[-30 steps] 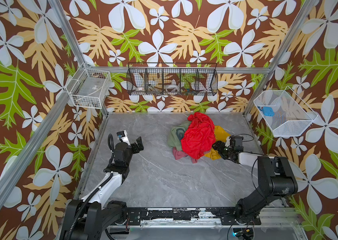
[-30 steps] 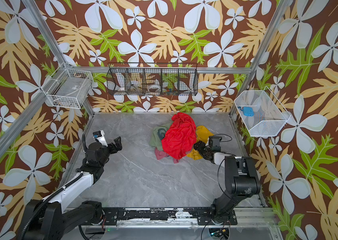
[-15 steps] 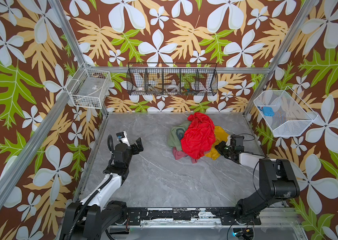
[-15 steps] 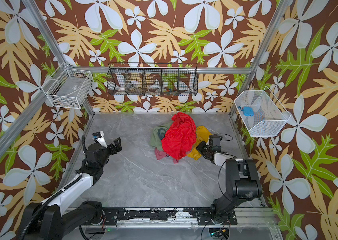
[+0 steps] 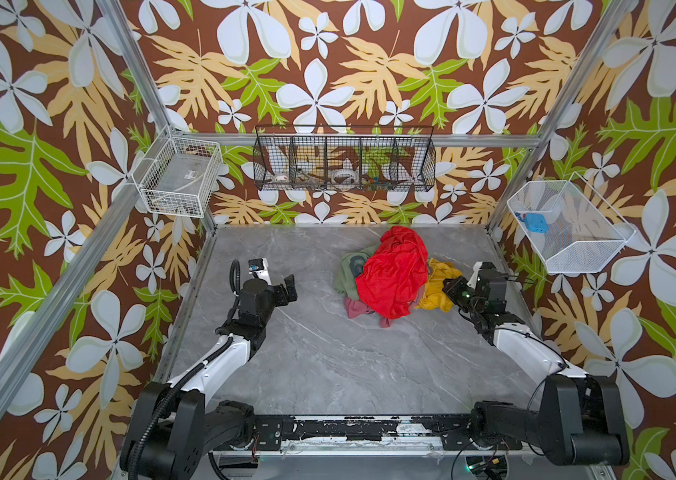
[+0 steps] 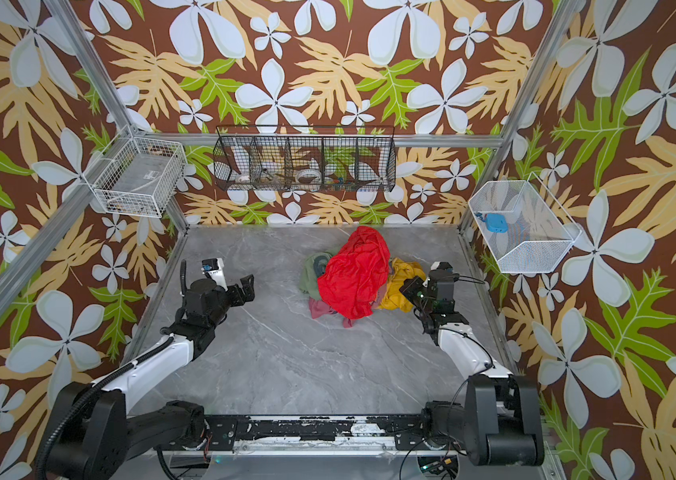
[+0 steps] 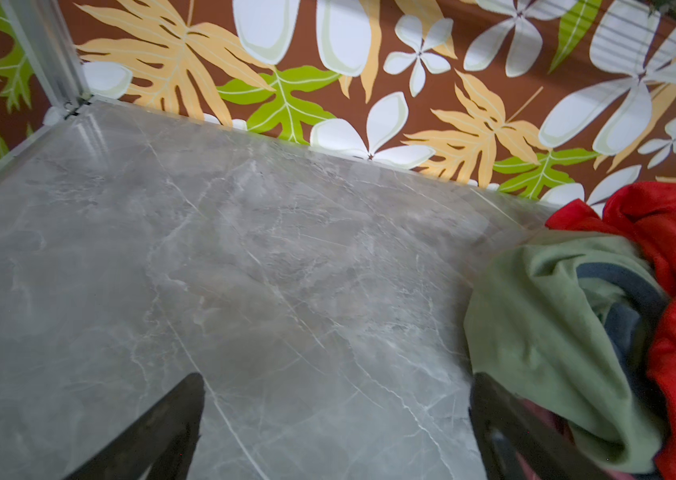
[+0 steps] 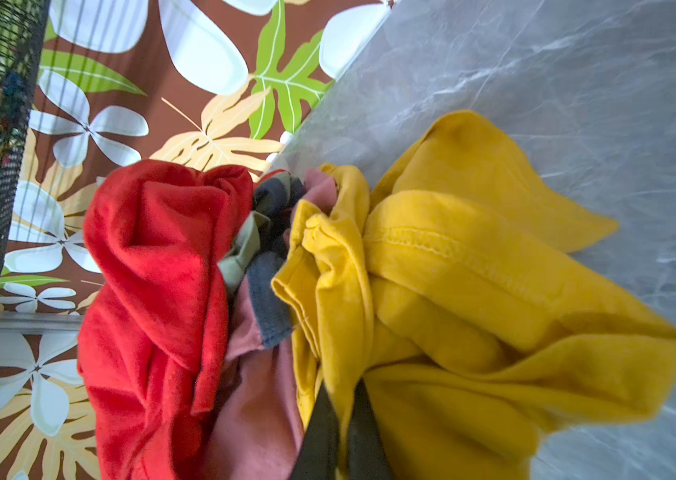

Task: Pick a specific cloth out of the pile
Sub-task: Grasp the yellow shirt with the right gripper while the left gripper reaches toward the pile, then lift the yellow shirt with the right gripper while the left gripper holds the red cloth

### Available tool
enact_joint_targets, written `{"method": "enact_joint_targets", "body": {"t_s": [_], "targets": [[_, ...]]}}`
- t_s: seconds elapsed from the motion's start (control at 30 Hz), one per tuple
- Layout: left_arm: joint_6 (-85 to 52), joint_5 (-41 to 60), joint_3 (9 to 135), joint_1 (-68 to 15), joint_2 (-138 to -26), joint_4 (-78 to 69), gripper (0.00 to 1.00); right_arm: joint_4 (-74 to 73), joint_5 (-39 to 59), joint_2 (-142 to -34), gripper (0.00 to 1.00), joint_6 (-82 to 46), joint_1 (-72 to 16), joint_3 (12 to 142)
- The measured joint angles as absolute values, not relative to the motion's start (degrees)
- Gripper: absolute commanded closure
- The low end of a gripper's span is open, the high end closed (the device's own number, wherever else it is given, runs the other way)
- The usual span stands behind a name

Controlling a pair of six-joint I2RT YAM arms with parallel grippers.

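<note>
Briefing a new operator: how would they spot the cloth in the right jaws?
On the grey marble table, a heap of cloths lies near the back wall. At its right edge, beside the red cloth, the mustard-yellow cloth is the only yellow piece.

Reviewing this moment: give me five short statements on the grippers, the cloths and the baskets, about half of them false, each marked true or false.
1. The right gripper is shut on the yellow cloth. True.
2. The left gripper holds a cloth. False: its jaws stand open with nothing between them.
3. The red cloth lies on top of the pile. True.
4. The yellow cloth lies apart from the pile. False: it lies against the other cloths at the pile's edge.
5. The blue thing sits in the black basket. False: it sits in the white basket on the side wall.
</note>
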State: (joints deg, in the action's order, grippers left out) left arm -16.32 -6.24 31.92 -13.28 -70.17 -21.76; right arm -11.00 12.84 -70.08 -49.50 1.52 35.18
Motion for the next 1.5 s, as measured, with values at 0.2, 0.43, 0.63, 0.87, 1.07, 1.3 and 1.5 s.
{"method": "enact_joint_targets", "body": {"t_s": [0.2, 0.43, 0.63, 0.87, 1.07, 1.3, 1.5], "targets": [[-15.57, -5.74, 36.86, -17.82, -76.38, -21.80, 0.01, -8.45, 9.52, -67.90, 1.00, -50.54, 1.48, 34.13], [-14.81, -5.80, 42.09, -23.18, -82.02, -21.37, 0.01, -5.43, 5.37, -62.26, 1.00, -49.12, 1.48, 35.86], [-14.44, -6.24, 47.07, -28.36, -87.59, -21.04, 0.01, -4.05, 4.12, -60.47, 1.00, -47.75, 0.36, 38.39], [-13.41, -6.15, 53.74, -35.31, -95.18, -20.82, 0.01, -2.79, 4.99, -60.58, 1.00, -47.77, -1.17, 40.86], [-14.68, -6.02, 60.01, -37.80, -103.18, -17.89, 0.01, -0.16, 4.71, -57.58, 1.00, -47.70, -1.54, 44.88], [-16.16, -7.20, 67.72, -38.96, -109.65, -12.23, 0.01, 1.54, 4.12, -56.71, 1.00, -47.57, -1.58, 50.74], [-16.19, -9.45, 74.19, -40.03, -114.34, -7.09, 0.01, 3.05, 4.19, -55.94, 1.00, -48.18, -1.58, 52.93]]}}
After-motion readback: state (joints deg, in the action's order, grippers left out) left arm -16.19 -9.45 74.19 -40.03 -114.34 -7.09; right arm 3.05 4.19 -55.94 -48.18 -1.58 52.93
